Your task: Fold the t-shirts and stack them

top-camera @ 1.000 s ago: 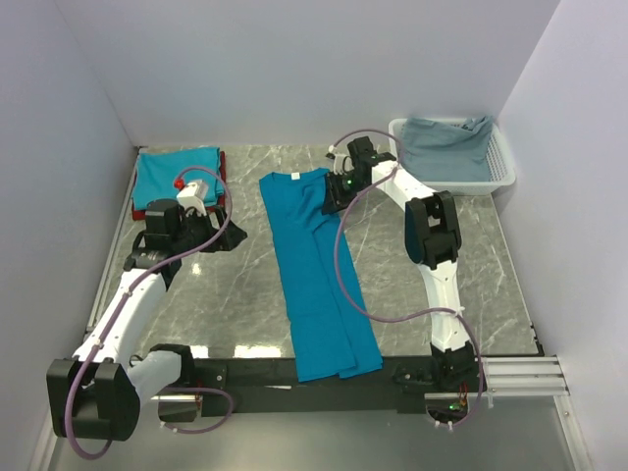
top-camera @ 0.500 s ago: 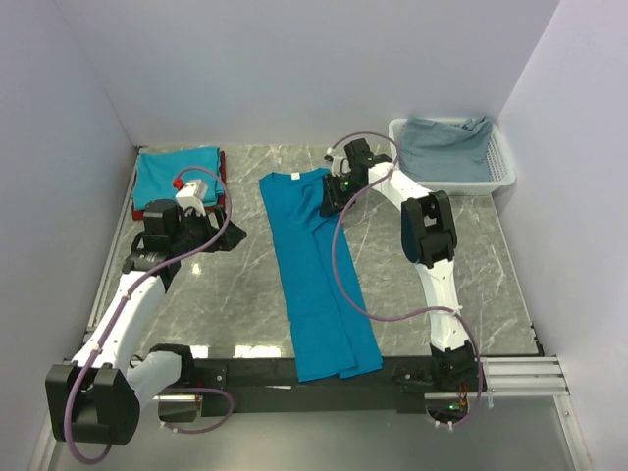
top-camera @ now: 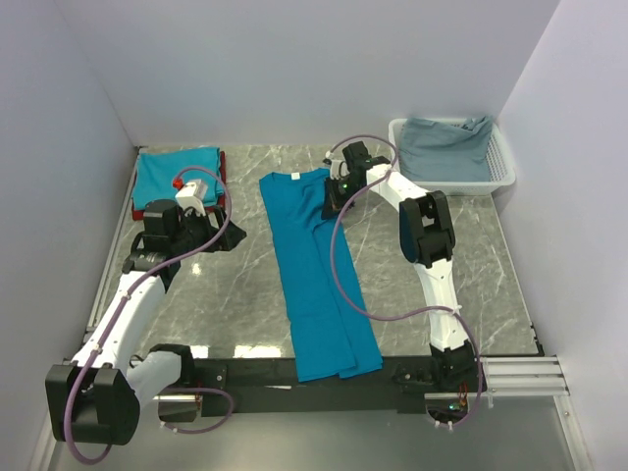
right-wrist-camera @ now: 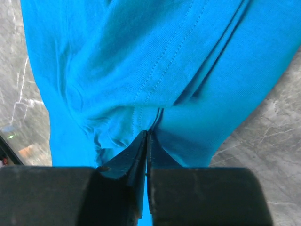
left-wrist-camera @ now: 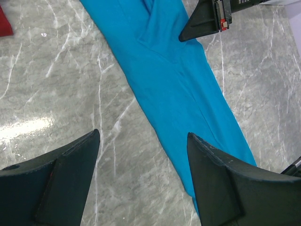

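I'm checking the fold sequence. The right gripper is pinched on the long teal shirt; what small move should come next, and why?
Probably raise the right gripper slightly: it is shut on the teal t-shirt near the collar end, and the shirt lies flat as a long strip, ready to fold toward its hem.

— What is set at the far right corner?
— A white lattice basket point(top-camera: 502, 159) is placed there on the grey marble table point(top-camera: 481, 265), close beside the right wall point(top-camera: 579, 196).
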`<state>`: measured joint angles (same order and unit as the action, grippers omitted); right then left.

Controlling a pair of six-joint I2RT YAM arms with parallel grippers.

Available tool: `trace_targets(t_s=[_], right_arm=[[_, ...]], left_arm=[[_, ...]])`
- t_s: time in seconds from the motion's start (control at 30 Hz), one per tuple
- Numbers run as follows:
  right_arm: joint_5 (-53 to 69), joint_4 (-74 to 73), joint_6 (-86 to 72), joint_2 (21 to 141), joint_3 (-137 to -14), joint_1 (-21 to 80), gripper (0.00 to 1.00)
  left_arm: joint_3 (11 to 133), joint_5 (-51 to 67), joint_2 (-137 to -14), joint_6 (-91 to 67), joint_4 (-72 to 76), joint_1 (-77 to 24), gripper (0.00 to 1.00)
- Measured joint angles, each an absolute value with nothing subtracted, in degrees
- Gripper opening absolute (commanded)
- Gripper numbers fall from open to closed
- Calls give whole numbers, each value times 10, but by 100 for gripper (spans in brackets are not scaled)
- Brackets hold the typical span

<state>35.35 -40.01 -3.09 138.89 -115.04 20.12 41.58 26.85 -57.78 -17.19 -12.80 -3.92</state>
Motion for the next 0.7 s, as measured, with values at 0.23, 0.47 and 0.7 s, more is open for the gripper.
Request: trace_targets(t_s=[0.23, 0.47, 0.7], right_arm=[[347, -396, -31, 1377, -1139, 201, 0], [341, -394, -29, 1334, -1119, 201, 0], [336, -388, -20, 1295, -1080, 201, 0]], left_arm=[[416, 267, -578, -172, -128, -39, 80], [416, 267, -578, -172, -128, -39, 80], [416, 267, -576, -172, -128, -39, 80]])
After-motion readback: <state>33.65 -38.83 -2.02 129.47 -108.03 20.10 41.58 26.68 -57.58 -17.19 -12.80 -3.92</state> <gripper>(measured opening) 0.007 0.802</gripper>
